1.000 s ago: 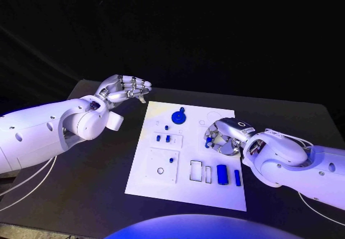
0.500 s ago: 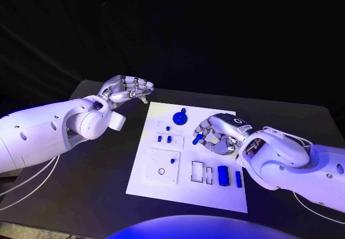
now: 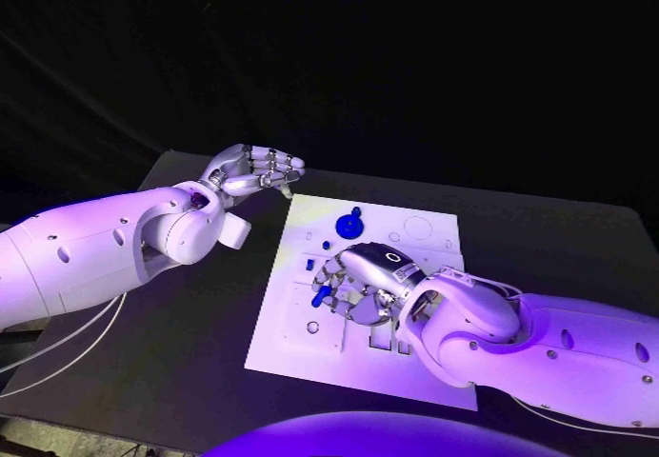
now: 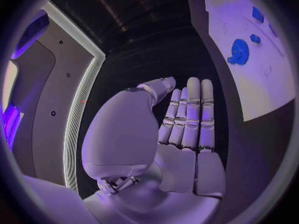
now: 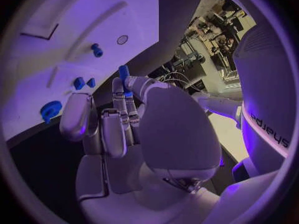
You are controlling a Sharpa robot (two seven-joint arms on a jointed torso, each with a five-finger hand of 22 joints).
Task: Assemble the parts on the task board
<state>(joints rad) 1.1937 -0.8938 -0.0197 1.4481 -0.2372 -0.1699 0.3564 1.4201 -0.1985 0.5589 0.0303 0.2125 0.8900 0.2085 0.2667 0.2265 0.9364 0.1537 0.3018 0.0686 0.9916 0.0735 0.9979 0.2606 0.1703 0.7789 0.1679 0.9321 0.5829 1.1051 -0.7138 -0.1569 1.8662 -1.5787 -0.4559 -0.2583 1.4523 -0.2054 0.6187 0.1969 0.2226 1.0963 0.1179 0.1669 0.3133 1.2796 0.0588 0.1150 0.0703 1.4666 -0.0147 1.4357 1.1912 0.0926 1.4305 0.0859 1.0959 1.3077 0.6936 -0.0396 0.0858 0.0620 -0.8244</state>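
The white task board (image 3: 294,356) lies mid-table, with a blue gear (image 3: 350,226) near its far edge. My right hand (image 3: 363,284) hovers over the board's middle and pinches a small blue peg (image 3: 322,296) between thumb and a finger. The right wrist view shows that peg (image 5: 124,73) at the fingertips, above the board (image 5: 56,45), where another blue peg (image 5: 96,50) stands. My left hand (image 3: 255,171) hangs beyond the board's far left corner, fingers nearly straight, holding nothing. In the left wrist view that hand (image 4: 184,124) is apart from the board (image 4: 261,89).
Two small blue blocks (image 5: 84,82) and the blue gear (image 5: 51,109) sit on the board near the right hand. A small ring hole (image 3: 313,327) marks the board's left side. Black table (image 3: 179,343) surrounds the board on every side.
My right hand has carried the blue peg leftwards from the board's right side to its middle left. The left hand has stayed, fingers nearly straight, by the far left corner.
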